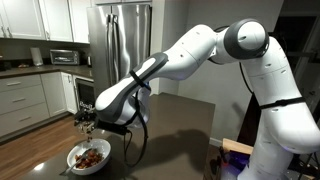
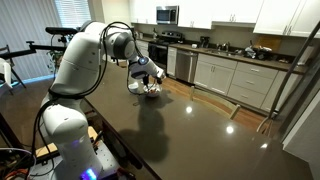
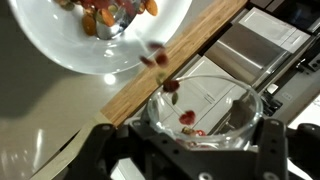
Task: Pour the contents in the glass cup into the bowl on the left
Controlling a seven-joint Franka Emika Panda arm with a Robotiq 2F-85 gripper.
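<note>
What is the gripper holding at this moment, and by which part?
The gripper holds the glass cup by its side wall, one finger on each side, tipped over the bowl.

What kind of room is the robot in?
Most likely a home kitchen: there is a tall steel fridge, white cabinets run along the wall under a countertop, and a microwave is mounted up high.

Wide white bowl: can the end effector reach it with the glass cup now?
Likely yes: the end effector holds the small clear glass cup tipped toward the wide white bowl, reddish-brown bits mid-air between, nothing blocking.
</note>
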